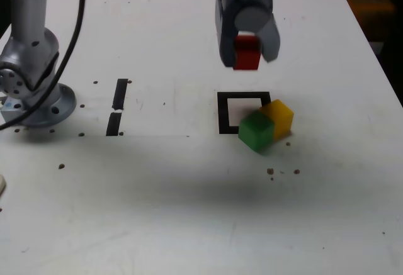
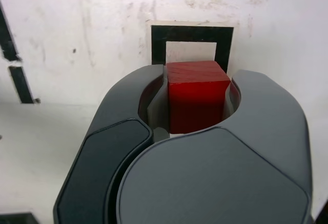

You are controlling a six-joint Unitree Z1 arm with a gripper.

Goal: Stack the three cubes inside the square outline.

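Gripping the red cube (image 1: 246, 52) between its closed jaws, the gripper (image 1: 247, 53) hangs clear above the white table (image 1: 189, 212), at about twelve o'clock from the square outline (image 1: 222, 112) in the exterior view. The wrist view shows the red cube (image 2: 197, 97) pinched on two opposite sides by the gripper (image 2: 197, 101), with the square outline (image 2: 190, 33) just beyond it on the table (image 2: 77, 39).

The green cube (image 1: 255, 130) sits on the outline's corner at roughly five o'clock, covering part of the tape. The yellow cube (image 1: 279, 117) stands beside it at about two o'clock from the green one; the two look to be touching, though the angle makes that hard to settle. Both lie mostly outside the white centre of the square.

Two short black tape strips (image 1: 118, 106) lie end to end at nine o'clock from the outline, well apart from it. The arm's base (image 1: 31, 92) stands farther toward nine o'clock, with a black cable (image 1: 74, 29) hanging by it.
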